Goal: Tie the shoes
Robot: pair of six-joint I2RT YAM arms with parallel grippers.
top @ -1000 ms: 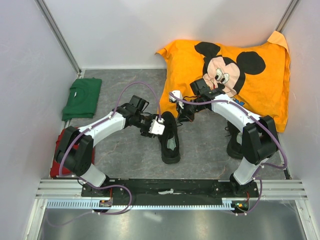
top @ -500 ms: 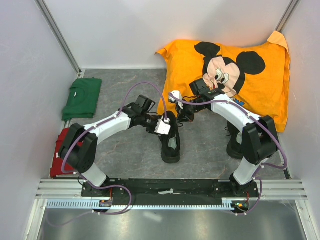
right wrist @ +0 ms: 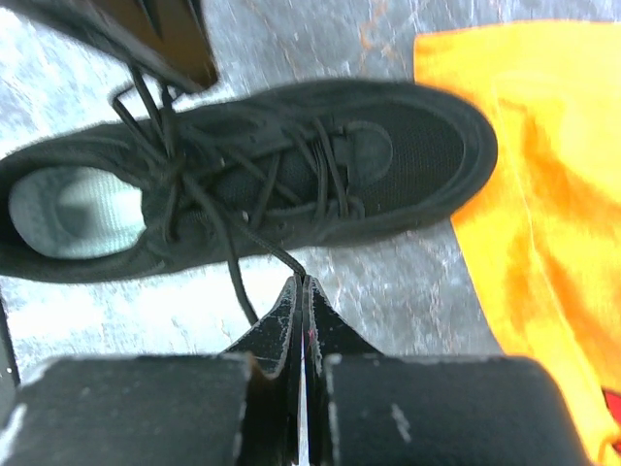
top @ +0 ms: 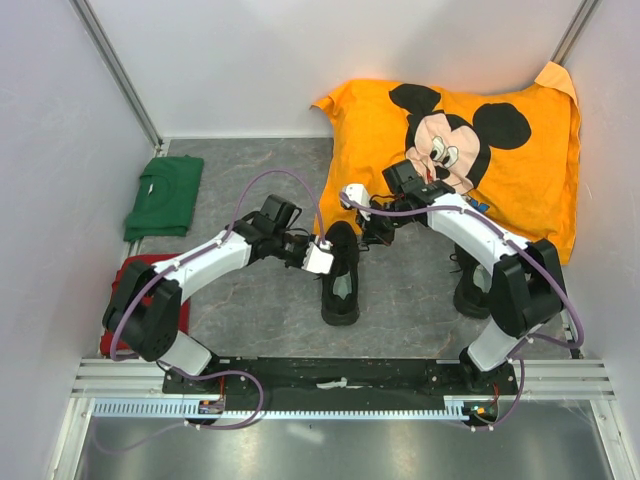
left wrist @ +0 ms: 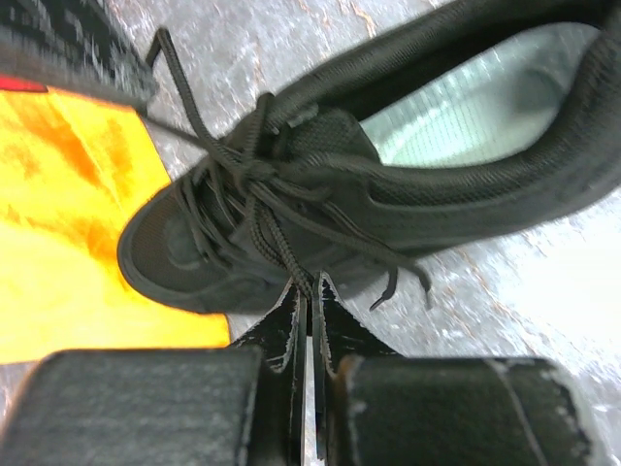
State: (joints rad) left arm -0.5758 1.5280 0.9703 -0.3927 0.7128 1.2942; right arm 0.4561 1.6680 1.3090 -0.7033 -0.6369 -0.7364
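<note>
One black shoe lies in the middle of the grey floor with its toe pointing away from the arms. The other shoe stands at the right, partly behind the right arm. My left gripper is at the middle shoe's left side. In the left wrist view this gripper is shut on a black lace that runs up to the crossed laces of the shoe. My right gripper is at the shoe's toe side. This gripper is shut on the other lace of the shoe.
A large orange cloth with a cartoon mouse covers the back right, its edge next to the shoe's toe. A folded green shirt lies at the back left and a red item beside the left arm's base. White walls enclose the floor.
My left gripper stayed at the shoe and closed on a lace. The right gripper stayed shut on its lace and barely shifted.
</note>
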